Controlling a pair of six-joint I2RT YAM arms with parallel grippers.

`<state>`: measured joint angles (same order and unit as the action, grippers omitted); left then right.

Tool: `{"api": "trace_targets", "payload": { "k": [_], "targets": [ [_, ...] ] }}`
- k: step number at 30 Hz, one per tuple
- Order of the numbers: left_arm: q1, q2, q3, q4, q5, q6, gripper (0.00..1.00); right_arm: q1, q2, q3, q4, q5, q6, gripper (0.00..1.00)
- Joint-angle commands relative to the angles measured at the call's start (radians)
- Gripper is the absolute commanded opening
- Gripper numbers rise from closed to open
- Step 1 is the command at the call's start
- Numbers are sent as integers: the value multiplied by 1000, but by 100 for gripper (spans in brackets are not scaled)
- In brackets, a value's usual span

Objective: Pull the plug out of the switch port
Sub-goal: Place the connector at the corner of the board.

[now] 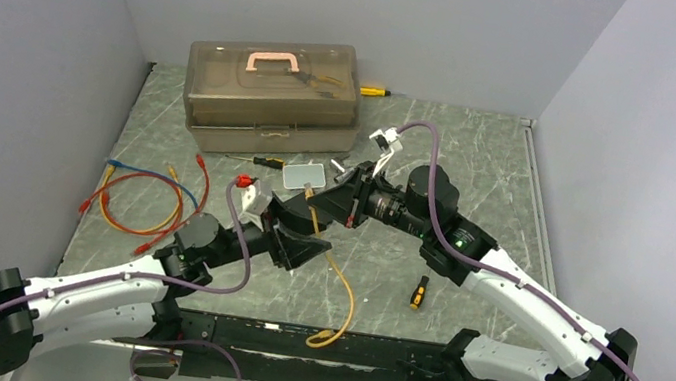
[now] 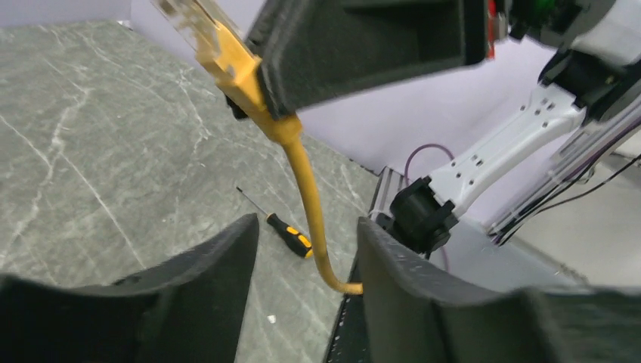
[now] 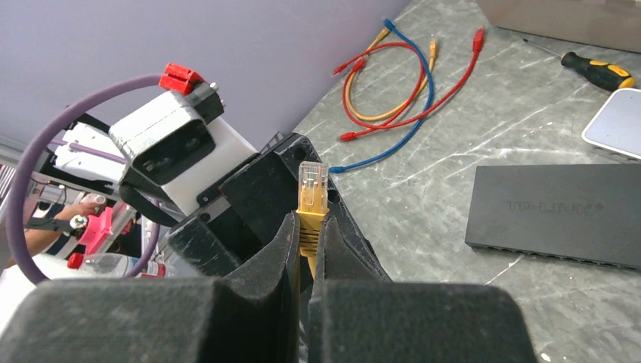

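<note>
The yellow plug (image 3: 312, 193) is out of the switch and pinched between my right gripper's (image 3: 306, 227) shut fingers, its clear tip pointing up, well above the table. Its yellow cable (image 1: 340, 282) hangs down to the front rail. The flat matte-black switch (image 3: 559, 215) lies on the table to the right in the right wrist view; in the top view the grippers hide it. My left gripper (image 2: 306, 227) is open; the cable (image 2: 310, 204) runs between its fingers without being held. The plug also shows in the left wrist view (image 2: 219, 53). Both grippers meet at mid-table (image 1: 310, 212).
A translucent brown toolbox (image 1: 272, 95) stands at the back. A silver-grey tin (image 1: 304, 175) and a screwdriver (image 1: 268, 161) lie behind the grippers. Coloured patch cables (image 1: 146, 197) coil at the left. Another screwdriver (image 1: 419, 292) lies at the right front. A black rail (image 1: 311, 343) runs along the near edge.
</note>
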<state>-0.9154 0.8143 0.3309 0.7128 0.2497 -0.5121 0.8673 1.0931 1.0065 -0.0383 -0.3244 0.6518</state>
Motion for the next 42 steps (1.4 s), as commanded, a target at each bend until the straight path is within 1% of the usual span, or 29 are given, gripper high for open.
{"api": "trace_targets", "payload": {
  "k": [1, 2, 4, 6, 7, 8, 9, 10, 11, 12, 13, 14, 15, 16, 17, 20, 21, 23, 24, 27, 31, 33, 36, 40, 41, 42],
  "targets": [
    [4, 19, 68, 23, -54, 3, 51, -3, -9, -9, 81, -39, 15, 0],
    [4, 18, 68, 21, -66, 4, 43, -4, -11, -13, 81, -39, 11, 0],
    [3, 7, 71, 7, -91, 9, 34, -4, -21, -22, 81, -36, 5, 0],
    [3, -9, 78, -12, -105, 20, 21, -3, -31, -26, 76, -32, -3, 0],
    [4, -22, 84, -41, -109, 34, 13, -4, -36, -26, 73, -32, -10, 0],
    [4, -45, 96, -79, -119, 49, 5, -3, -42, -23, 67, -29, -16, 2],
    [3, -66, 113, -132, -137, 65, 0, -4, -46, -19, 56, -19, -24, 19],
    [4, -97, 135, -209, -166, 83, 0, -4, -50, -9, 31, -3, -31, 38],
    [4, -131, 164, -294, -212, 103, 0, -5, -53, 3, -2, 17, -42, 52],
    [4, -164, 199, -399, -257, 127, 0, -5, -60, 17, -36, 45, -54, 62],
    [4, -200, 247, -506, -348, 151, 0, -4, -70, 28, -69, 73, -67, 74],
    [4, -229, 303, -634, -435, 177, 0, -7, -77, 36, -97, 104, -78, 83],
    [5, -247, 369, -774, -537, 199, 0, -10, -87, 43, -130, 138, -90, 90],
    [9, -253, 450, -911, -640, 221, 0, -13, -98, 45, -146, 150, -101, 91],
    [17, -244, 563, -1050, -736, 246, 0, -15, -109, 44, -155, 169, -111, 93],
    [77, -159, 809, -1415, -959, 273, 0, -21, -145, 23, -155, 191, -119, 93],
    [119, -130, 870, -1491, -996, 275, 0, -23, -153, 13, -153, 195, -119, 93],
    [240, -91, 940, -1580, -995, 299, 0, -25, -167, -8, -141, 197, -116, 93],
    [325, -66, 961, -1593, -967, 305, 0, -25, -171, -16, -136, 195, -114, 93],
    [581, -6, 968, -1585, -786, 304, 0, -28, -181, -43, -112, 186, -112, 93],
    [920, 86, 877, -1502, -595, 259, 0, -32, -184, -85, -86, 176, -116, 93],
    [1054, 124, 817, -1442, -534, 222, 0, -35, -189, -114, -65, 180, -127, 93],
    [1178, 184, 750, -1367, -501, 163, 0, -45, -183, -160, -28, 190, -144, 93],
    [1246, 276, 691, -1295, -510, 101, 0, -59, -145, -203, 28, 181, -154, 93],
    [1258, 297, 686, -1294, -519, 87, 1, -60, -133, -217, 32, 182, -153, 93],
    [1271, 313, 686, -1290, -519, 79, 11, -65, -121, -226, 51, 182, -152, 93]
  ]
}}
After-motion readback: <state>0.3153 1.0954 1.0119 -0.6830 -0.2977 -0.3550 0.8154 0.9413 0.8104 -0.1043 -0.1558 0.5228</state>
